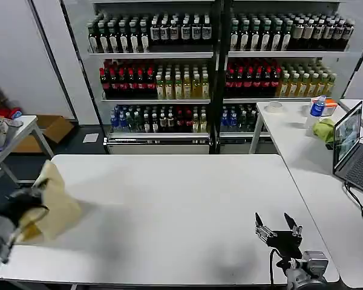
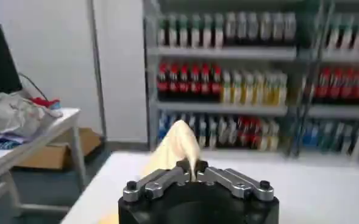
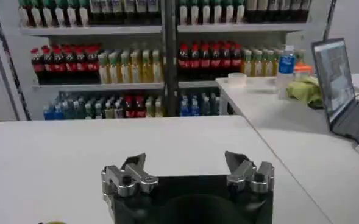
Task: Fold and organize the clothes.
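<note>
The left gripper (image 1: 31, 202), pinched shut on the T-shirt (image 1: 55, 206), stood at the table's (image 1: 169, 211) 9 o'clock edge, while the right gripper (image 1: 278, 228) waited open and empty toward 5 o'clock, well apart.

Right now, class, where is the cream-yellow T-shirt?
In the head view the T-shirt hangs bunched at the white table's left edge, pinched in the robot's left hand, far from the open right hand.

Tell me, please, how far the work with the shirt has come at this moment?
Folding looks mostly done: the T-shirt is a small, compact bundle. In hand: the left gripper is shut on it, holding it at the left end of the white table. Left: putting it down in its place and letting go. The right gripper is open with nothing in it, above the table's near right part.
</note>
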Robot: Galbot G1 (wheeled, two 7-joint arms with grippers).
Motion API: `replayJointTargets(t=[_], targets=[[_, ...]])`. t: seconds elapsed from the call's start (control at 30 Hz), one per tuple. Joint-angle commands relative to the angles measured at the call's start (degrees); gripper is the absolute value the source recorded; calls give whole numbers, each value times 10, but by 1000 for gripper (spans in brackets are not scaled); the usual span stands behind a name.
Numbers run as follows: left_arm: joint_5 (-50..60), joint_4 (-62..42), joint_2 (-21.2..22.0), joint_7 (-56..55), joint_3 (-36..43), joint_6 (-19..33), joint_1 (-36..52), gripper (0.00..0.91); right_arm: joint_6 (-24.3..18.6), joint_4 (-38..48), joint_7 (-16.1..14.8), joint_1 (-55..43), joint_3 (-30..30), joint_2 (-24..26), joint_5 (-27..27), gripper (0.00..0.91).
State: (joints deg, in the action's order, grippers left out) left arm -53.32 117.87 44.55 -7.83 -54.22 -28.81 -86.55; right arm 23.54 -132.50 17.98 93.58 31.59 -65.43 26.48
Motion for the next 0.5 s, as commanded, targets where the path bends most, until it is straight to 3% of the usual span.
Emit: replayJointTargets(t=[0.03,0.2,0.5], targets=[[378,-11,81,-24,329,65,28,10,-5,-17,-1,26,15,-15,-23,907],[352,69,76,-31,342,46,37,10,-10,-30,-4,50,29,-26,-36,907],[296,3,125,-60,453,16,146,10,-13,-60,-8,79,41,-49,-57,907]])
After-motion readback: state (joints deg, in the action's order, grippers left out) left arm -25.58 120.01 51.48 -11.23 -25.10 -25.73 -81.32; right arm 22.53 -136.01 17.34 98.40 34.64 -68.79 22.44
